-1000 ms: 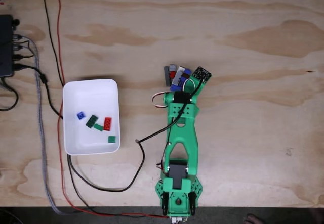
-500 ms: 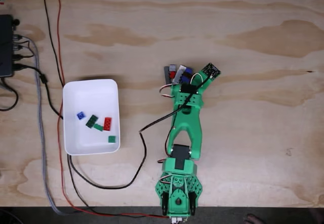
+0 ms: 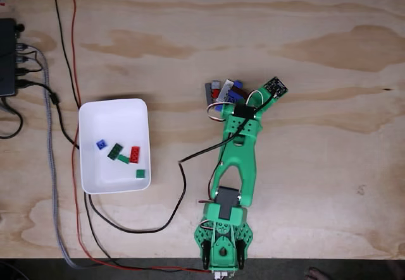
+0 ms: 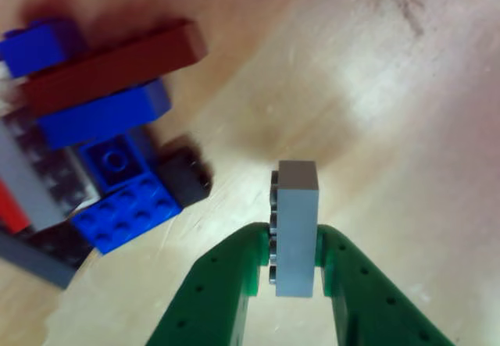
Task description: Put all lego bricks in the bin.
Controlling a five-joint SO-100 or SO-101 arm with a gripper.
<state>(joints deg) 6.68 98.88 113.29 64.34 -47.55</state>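
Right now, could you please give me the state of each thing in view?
gripper: shut on the grey brick.
grey brick: held on edge above the table.
brick pile: loose on the table, untouched.
bin: upright, open.
bricks in the bin: five, lying flat.

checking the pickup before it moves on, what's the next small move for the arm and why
Probably lift straight up, then swing toward the white bin. The claw is shut on a grey brick, standing clear of the brick pile, and the bin sits off to the left in the fixed view.
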